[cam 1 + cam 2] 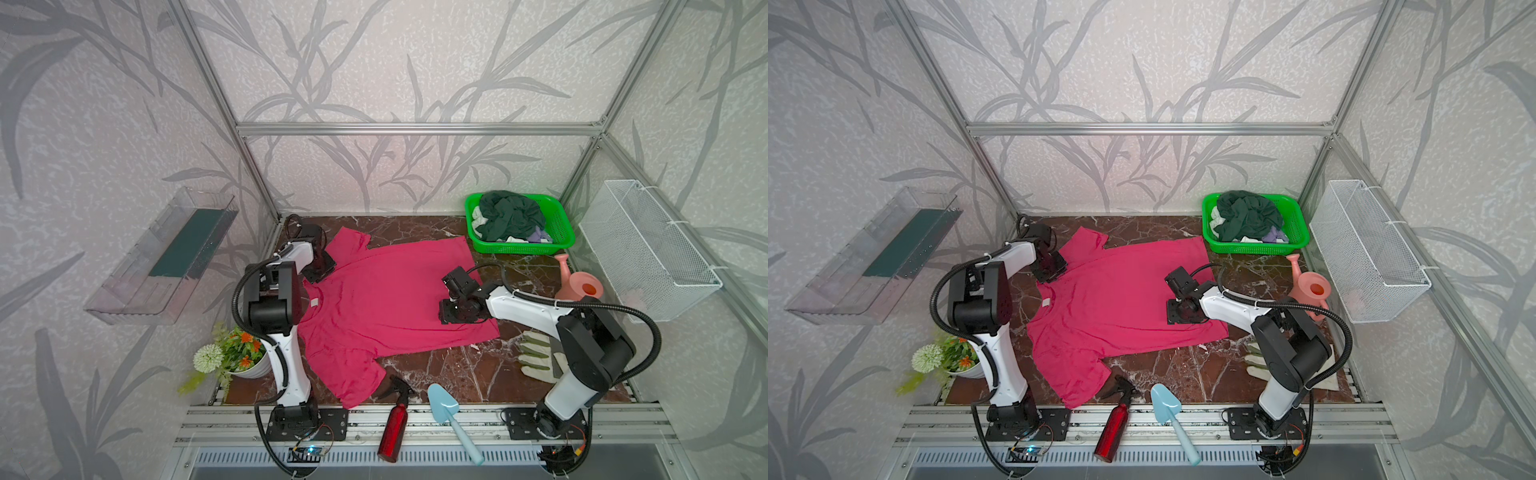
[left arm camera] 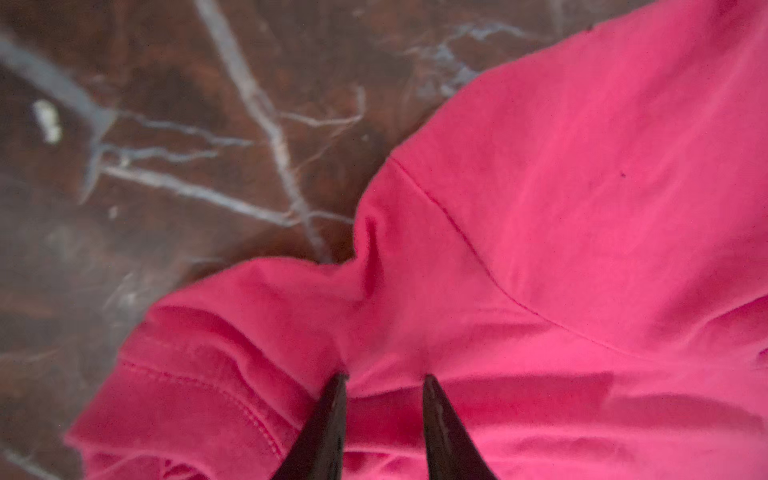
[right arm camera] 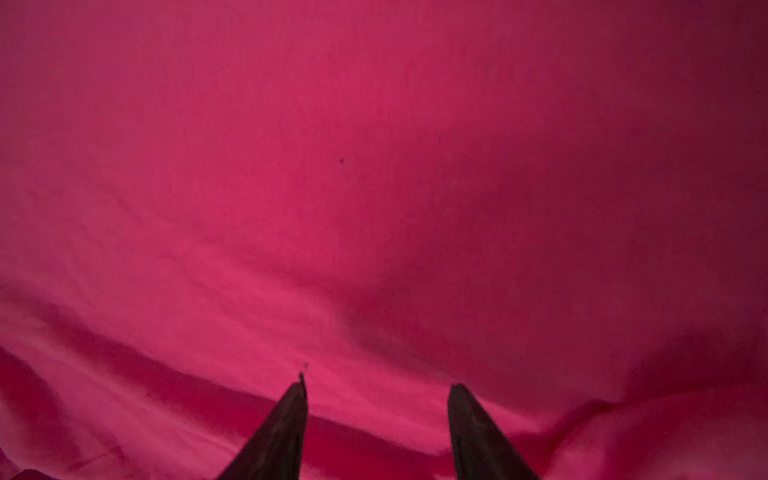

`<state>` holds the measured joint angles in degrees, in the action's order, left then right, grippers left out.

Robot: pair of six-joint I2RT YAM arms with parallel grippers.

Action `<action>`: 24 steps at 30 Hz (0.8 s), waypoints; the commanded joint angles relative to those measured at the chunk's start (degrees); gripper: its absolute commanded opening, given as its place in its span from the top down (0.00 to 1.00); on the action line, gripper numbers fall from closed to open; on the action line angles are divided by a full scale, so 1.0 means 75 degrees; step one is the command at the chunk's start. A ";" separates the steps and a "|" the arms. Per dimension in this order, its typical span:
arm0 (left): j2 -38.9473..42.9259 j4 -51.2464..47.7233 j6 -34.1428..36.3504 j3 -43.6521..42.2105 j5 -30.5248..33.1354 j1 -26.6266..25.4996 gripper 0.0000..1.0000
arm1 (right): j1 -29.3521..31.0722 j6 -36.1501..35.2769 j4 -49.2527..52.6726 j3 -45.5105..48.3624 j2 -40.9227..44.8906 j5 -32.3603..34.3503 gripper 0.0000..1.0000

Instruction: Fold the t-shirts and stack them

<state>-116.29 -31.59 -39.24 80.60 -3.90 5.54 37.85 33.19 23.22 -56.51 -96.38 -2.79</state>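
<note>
There's the pink t-shirt [image 1: 386,299], spread flat on the brown marble table [image 1: 457,370] and laid out for folding, I'd say. The left gripper [image 2: 384,380] is at the far sleeve seam, jaws narrowly apart, cloth bunched at the tips; pinching or not, I can't tell. The right gripper [image 3: 378,384] is low over the body, jaws apart, empty. More shirts [image 1: 509,216] are heaped in the green basket [image 1: 519,249], far right corner, leaf-print walls [image 1: 374,62] around.
</note>
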 commanded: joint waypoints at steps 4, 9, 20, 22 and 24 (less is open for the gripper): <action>0.0502 -0.0110 -0.0422 -0.1057 0.0526 0.0165 0.68 | 0.0080 0.0040 -0.0051 0.0432 0.0415 -0.0333 0.44; 0.1022 -0.0225 -0.0366 -0.1124 0.0757 0.0188 0.68 | 0.0122 -0.0218 0.0449 0.0011 0.0618 -0.0357 0.44; 0.0560 -0.0426 0.0819 0.1083 -0.0074 0.0115 0.65 | 0.0031 -0.1100 0.1052 -0.1861 0.0760 0.0749 0.41; 0.0171 -0.0481 0.0997 0.1647 -0.0282 0.0105 0.64 | -0.0092 -0.1172 0.0904 -0.1995 0.0668 0.0770 0.35; -0.0237 -0.0506 0.1196 0.2217 -0.0329 0.0068 0.63 | -0.0207 -0.1225 0.0777 -0.2106 0.0558 0.0758 0.29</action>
<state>-113.89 -33.71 -33.67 93.91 -4.62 6.37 37.45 25.82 29.12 -70.76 -91.50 1.08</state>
